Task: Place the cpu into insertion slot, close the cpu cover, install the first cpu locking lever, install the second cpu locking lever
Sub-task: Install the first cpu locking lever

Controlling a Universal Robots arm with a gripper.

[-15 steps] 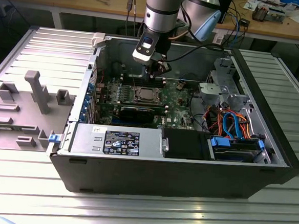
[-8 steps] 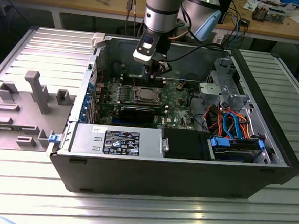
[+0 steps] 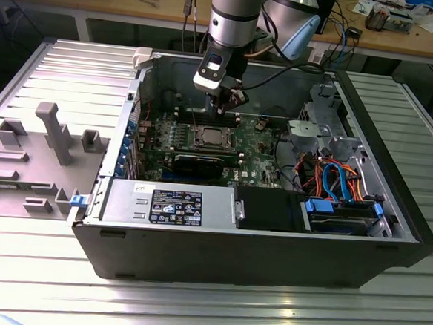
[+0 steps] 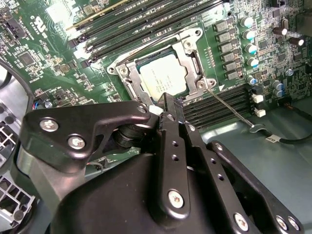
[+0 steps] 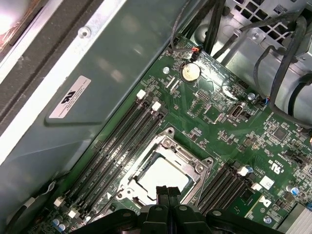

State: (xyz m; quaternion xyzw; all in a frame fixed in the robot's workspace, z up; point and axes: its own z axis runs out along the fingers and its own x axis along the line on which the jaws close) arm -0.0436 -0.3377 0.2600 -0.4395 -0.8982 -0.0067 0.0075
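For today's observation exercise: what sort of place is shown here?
Probably a robotics lab: a robot arm over an open computer case, on a slatted metal table, with a cluttered bench behind.

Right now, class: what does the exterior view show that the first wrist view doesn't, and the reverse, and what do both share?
The exterior view adds the power-supply box, blue cables and a grey plastic fixture beside the case. The first wrist view adds a white sticker on the case wall. Both share the cpu under its cpu cover, the memory slots and the gripper near them.
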